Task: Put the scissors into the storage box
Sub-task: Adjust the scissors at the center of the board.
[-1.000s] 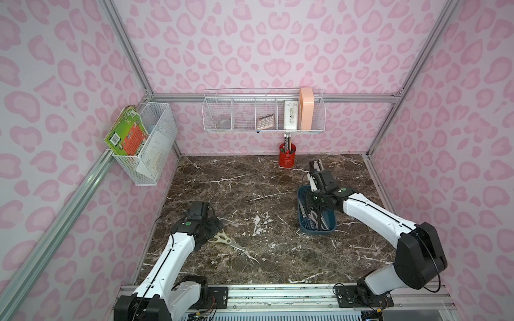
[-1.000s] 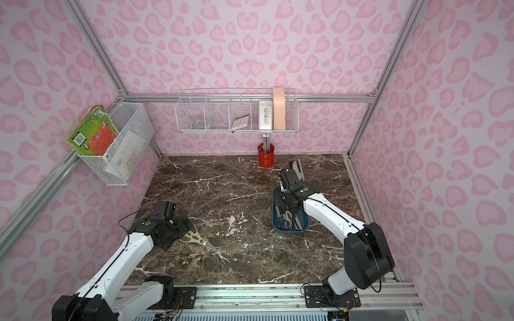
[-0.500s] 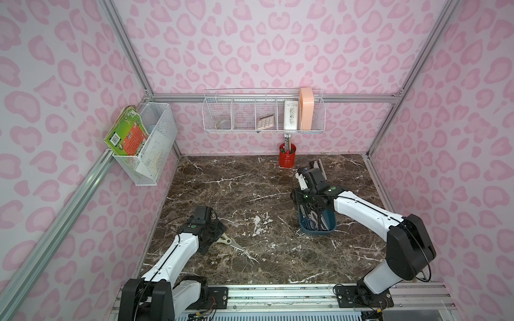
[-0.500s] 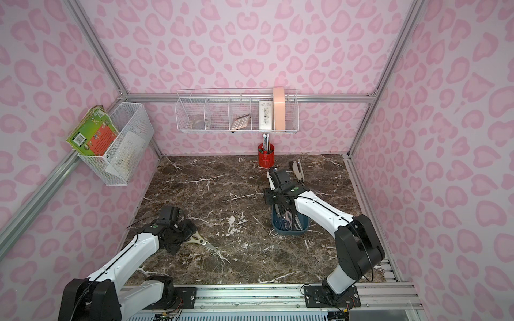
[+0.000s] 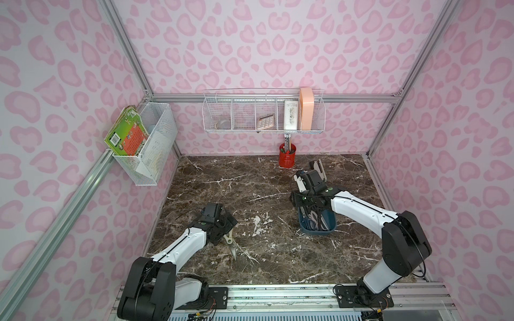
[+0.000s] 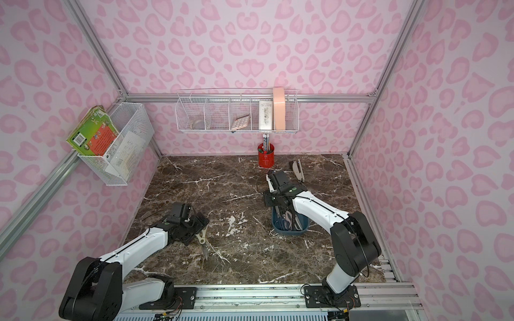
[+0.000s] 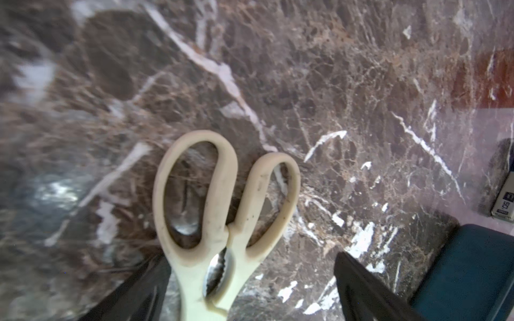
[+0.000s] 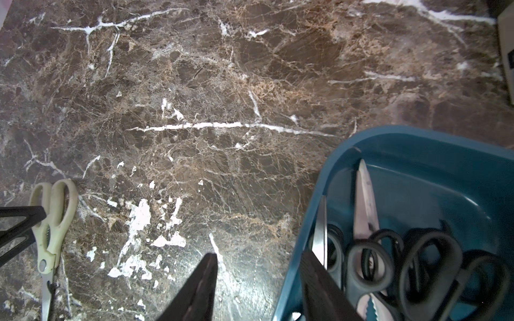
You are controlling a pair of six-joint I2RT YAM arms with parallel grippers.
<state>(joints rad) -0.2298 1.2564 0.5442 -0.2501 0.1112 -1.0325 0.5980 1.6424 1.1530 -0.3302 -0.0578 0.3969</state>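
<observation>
Left hand (image 7: 250, 257), open, straddles the cream scissors (image 7: 219, 230) lying on the worktop (image 5: 264, 180); right hand (image 8: 258, 254), half open and empty, hangs above the rim of the storage box (image 8: 417, 144) holding black-handled scissors (image 8: 428, 266).

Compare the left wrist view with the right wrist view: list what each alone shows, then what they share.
Left wrist only: both fingers of the left gripper, spread wide either side of the cream scissors. Right wrist only: the right gripper, open and empty, and black-handled scissors inside the blue box. Both: the cream scissors, the blue box, the marble table.
</observation>
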